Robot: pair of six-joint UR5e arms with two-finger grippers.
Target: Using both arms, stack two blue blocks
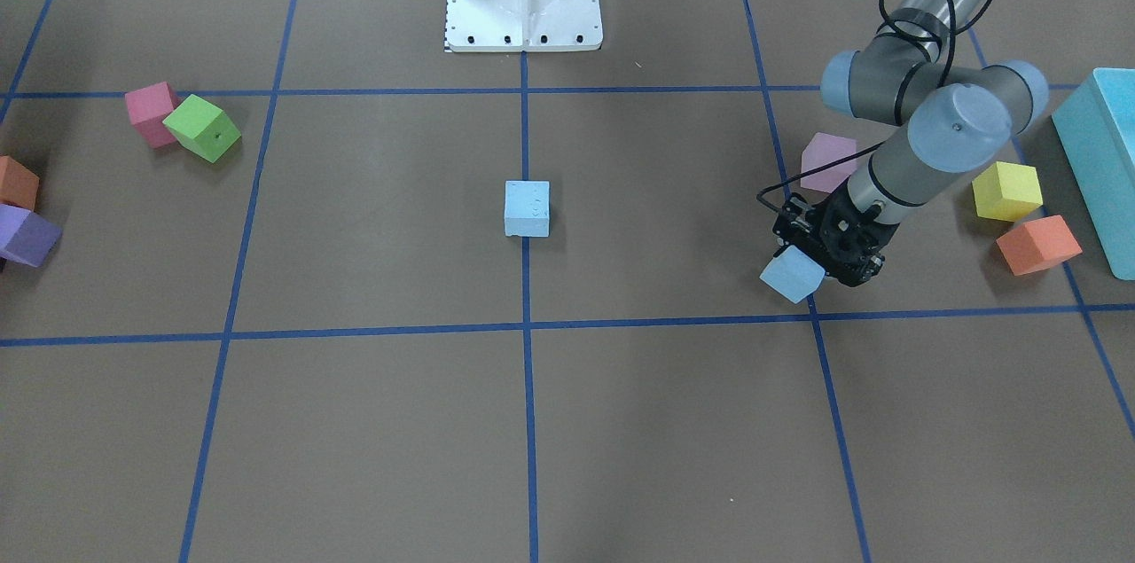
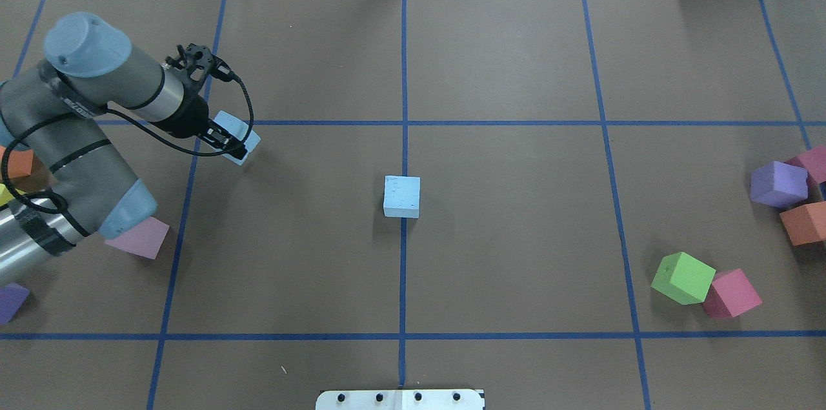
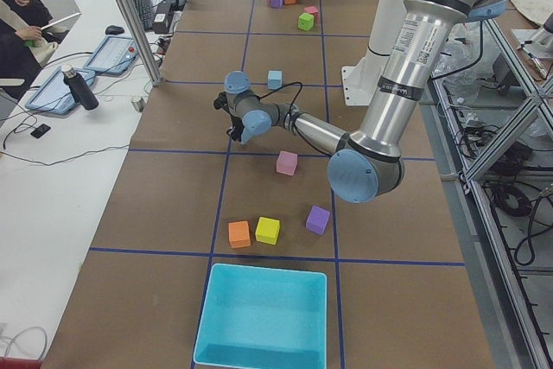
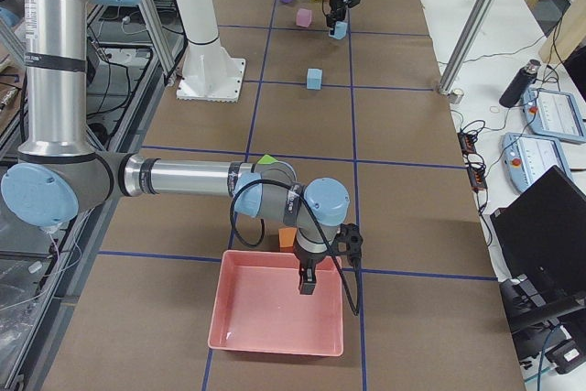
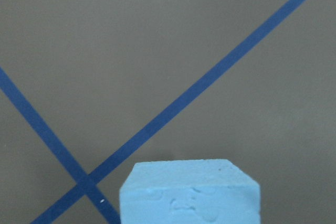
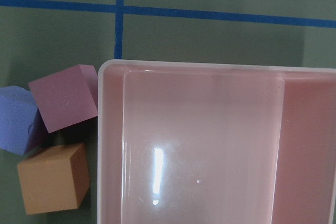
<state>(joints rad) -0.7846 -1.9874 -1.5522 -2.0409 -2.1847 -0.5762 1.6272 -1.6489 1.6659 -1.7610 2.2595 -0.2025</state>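
Observation:
One pale blue block (image 1: 527, 208) with a speckled top sits flat at the middle of the table, on the centre tape line (image 2: 402, 196). My left gripper (image 1: 811, 260) is shut on the other blue block (image 1: 787, 277) and holds it tilted, near a tape crossing on the robot's left side (image 2: 232, 123). That block fills the bottom of the left wrist view (image 5: 189, 195). My right gripper (image 4: 308, 279) hangs over a pink tray (image 4: 275, 351) at the table's far right end. I cannot tell whether it is open or shut.
Pink (image 1: 829, 160), yellow (image 1: 1006, 191) and orange (image 1: 1037, 246) cubes and a teal box (image 1: 1099, 164) lie near the left arm. Green (image 1: 202, 129), red-pink (image 1: 149, 111), orange (image 1: 16, 182) and purple (image 1: 28, 235) cubes lie on the other side.

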